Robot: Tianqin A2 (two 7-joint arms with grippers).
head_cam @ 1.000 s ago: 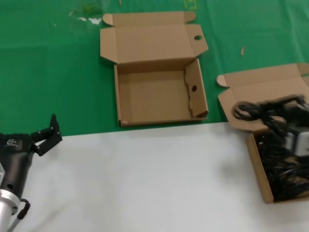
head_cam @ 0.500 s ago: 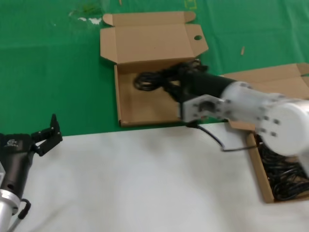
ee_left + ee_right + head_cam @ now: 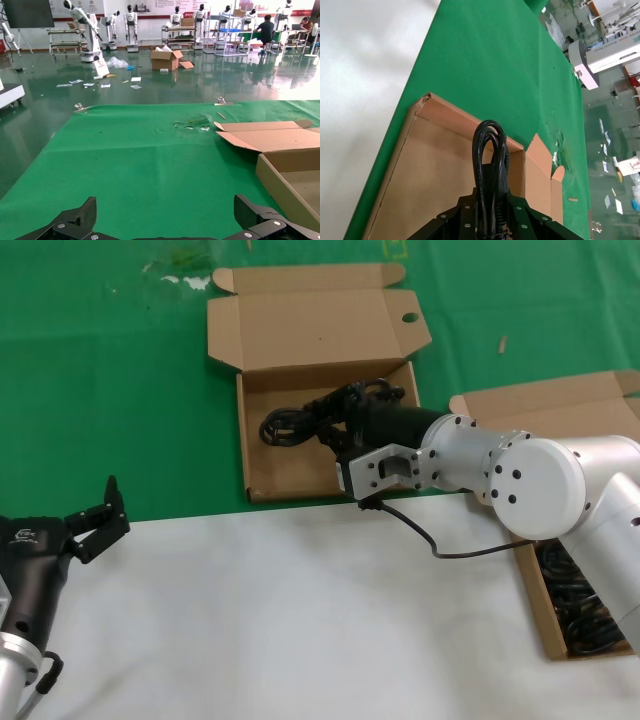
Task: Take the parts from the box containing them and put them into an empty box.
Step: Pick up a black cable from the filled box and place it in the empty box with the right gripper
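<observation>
Since half a second ago, the cord bundle (image 3: 300,423) has travelled toward nine o'clock, hanging over the holed empty box (image 3: 310,455), pinched tight by the right gripper (image 3: 352,412). Releasing here, loops might snag its wall. Left gripper (image 3: 97,517) idles spread, at eight o'clock.

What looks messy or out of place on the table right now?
Only small things: white and pale scraps of debris litter the green cloth behind the open brown cardboard box with round holes. Otherwise nothing seems spilled or damaged.
</observation>
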